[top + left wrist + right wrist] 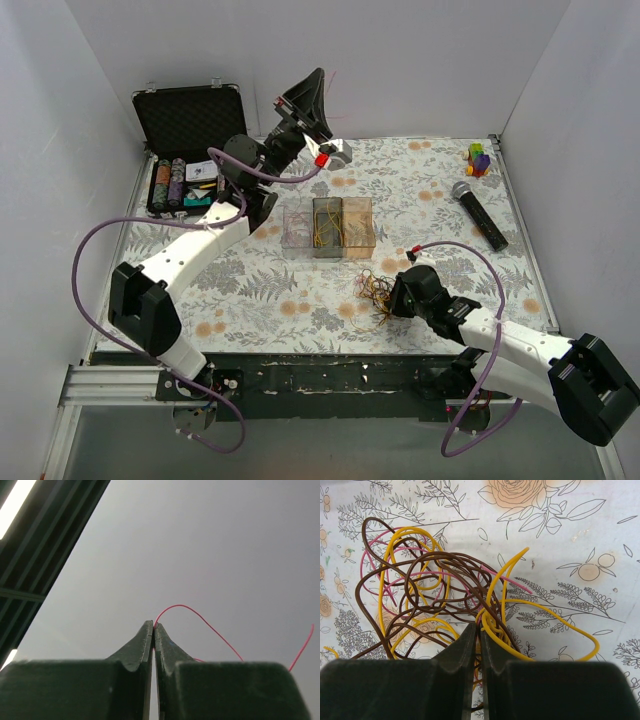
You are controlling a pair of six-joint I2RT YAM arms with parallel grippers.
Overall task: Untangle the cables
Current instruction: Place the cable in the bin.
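The cables (373,293) lie as a loose tangle of thin yellow, brown and pink wires (427,587) on the flowered tablecloth, right of the middle near the front. My right gripper (393,298) sits low at the tangle's right side. Its jaws (479,628) are shut on a few yellow and brown strands at the tangle's near edge. My left gripper (318,98) is raised high over the back of the table, pointing up at the wall. It (154,625) is shut on a single thin pink wire (200,614) that arcs away to the right from its tips.
A clear box with three compartments (328,228) stands mid-table and holds some wires. An open black case (190,120) with chips is at the back left. A microphone (478,213) and small coloured blocks (479,158) lie at the back right. White walls enclose the table.
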